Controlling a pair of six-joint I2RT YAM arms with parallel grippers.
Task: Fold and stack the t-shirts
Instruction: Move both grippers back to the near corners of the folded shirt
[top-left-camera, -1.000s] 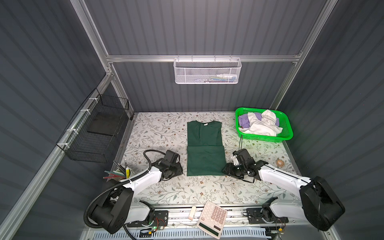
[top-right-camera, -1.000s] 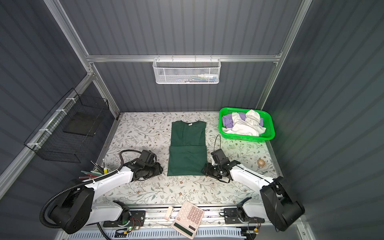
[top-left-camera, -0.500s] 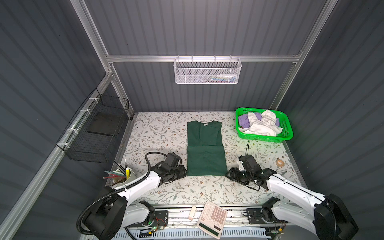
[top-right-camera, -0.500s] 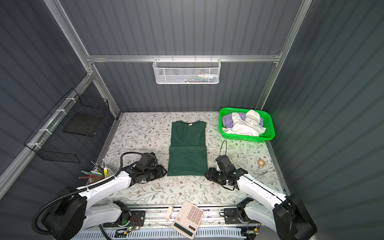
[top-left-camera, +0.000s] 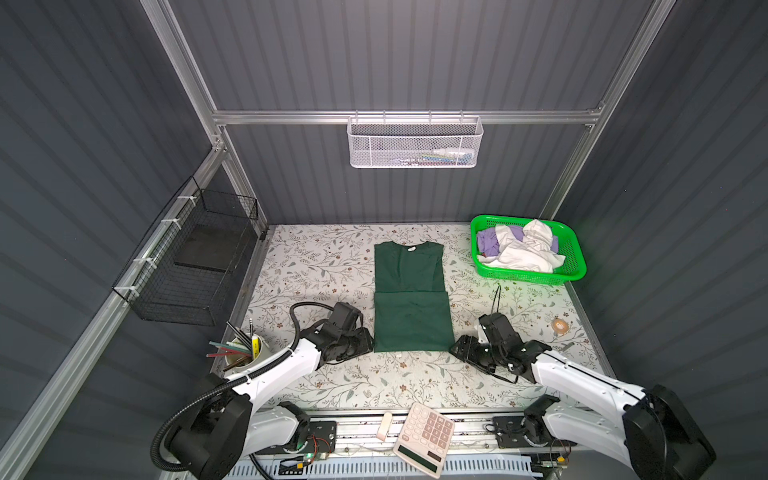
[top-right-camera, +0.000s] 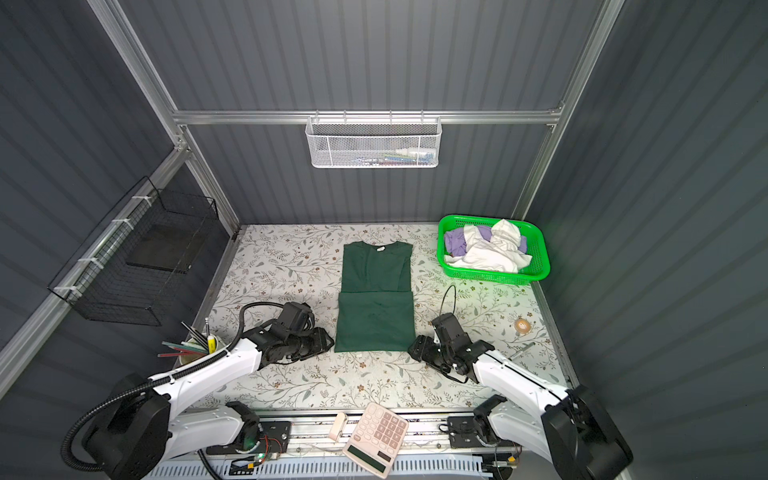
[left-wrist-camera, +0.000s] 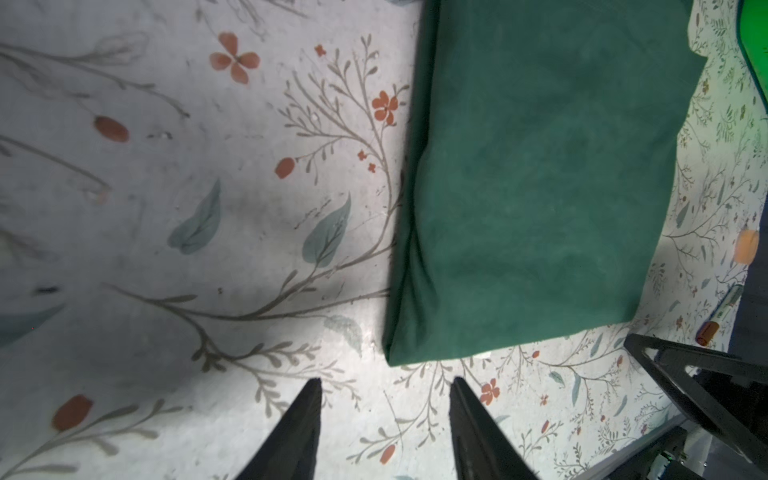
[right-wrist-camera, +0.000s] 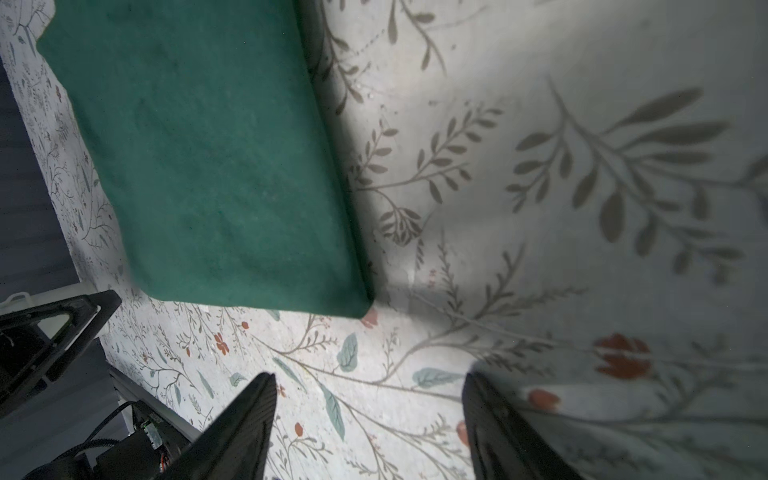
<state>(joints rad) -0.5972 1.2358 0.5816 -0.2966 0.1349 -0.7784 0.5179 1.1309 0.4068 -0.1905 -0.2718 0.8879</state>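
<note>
The left claw (left-wrist-camera: 385, 380) stood open and empty, with the dark green t-shirt (left-wrist-camera: 540, 187) lying folded on the tabletop (left-wrist-camera: 187, 199) just ahead of it, untouched. The right claw (right-wrist-camera: 368, 374) also gaped empty, the shirt's other near corner just ahead. Well beyond it, white and lavender t-shirts (top-left-camera: 523, 253) filled a green basket (top-left-camera: 577, 270).

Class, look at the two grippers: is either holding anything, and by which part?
Nothing is held. The left gripper and right gripper are both open and empty, each just short of a near corner of the green t-shirt.
</note>
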